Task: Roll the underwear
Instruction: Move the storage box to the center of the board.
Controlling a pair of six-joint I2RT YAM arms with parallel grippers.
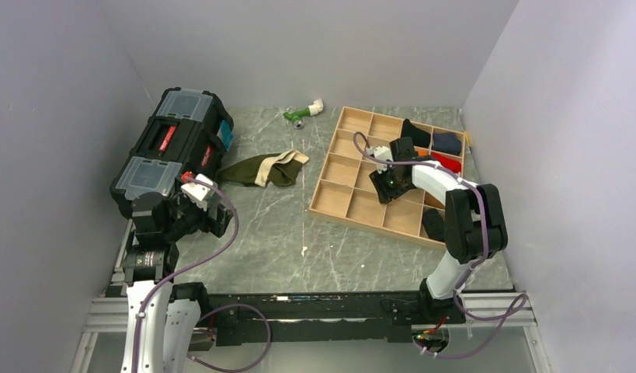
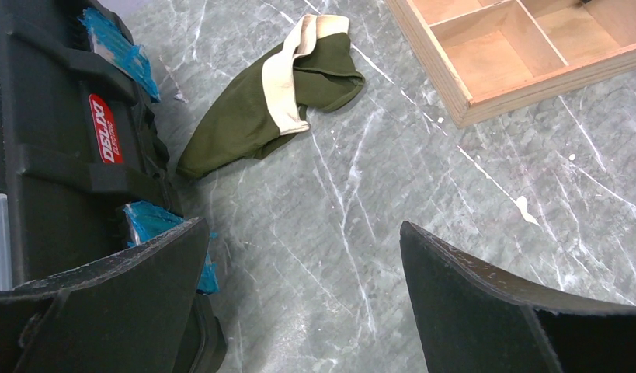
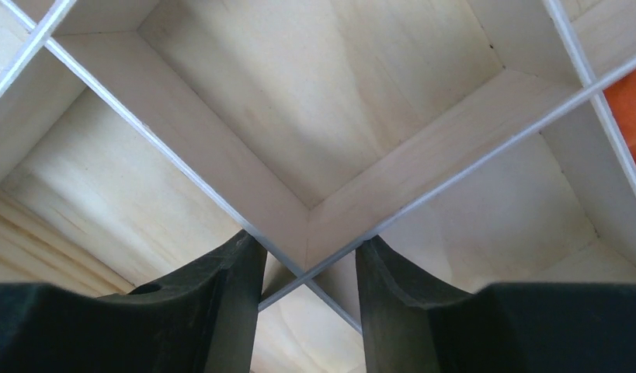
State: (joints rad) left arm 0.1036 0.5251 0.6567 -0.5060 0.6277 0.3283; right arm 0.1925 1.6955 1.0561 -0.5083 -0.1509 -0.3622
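The underwear (image 1: 264,169) (image 2: 252,116), dark olive-green with a cream waistband, lies crumpled and unrolled on the grey marbled table between the toolbox and the wooden tray (image 1: 330,208). My left gripper (image 1: 213,214) (image 2: 303,225) hovers near the table's left side, short of the underwear, open wide with only bare table between its fingers. My right gripper (image 1: 392,183) (image 3: 308,242) is down inside the tray (image 3: 182,163), its jaws partly open and straddling a crossing of two dividers, with the dividers touching both fingers.
A black toolbox (image 1: 175,151) (image 2: 58,155) stands at the left, close to my left gripper. A green-and-white object (image 1: 303,113) lies at the back. Tray cells at the right hold a black roll (image 1: 414,132), a navy one (image 1: 446,142) and a red one (image 1: 448,162). Walls close in on three sides.
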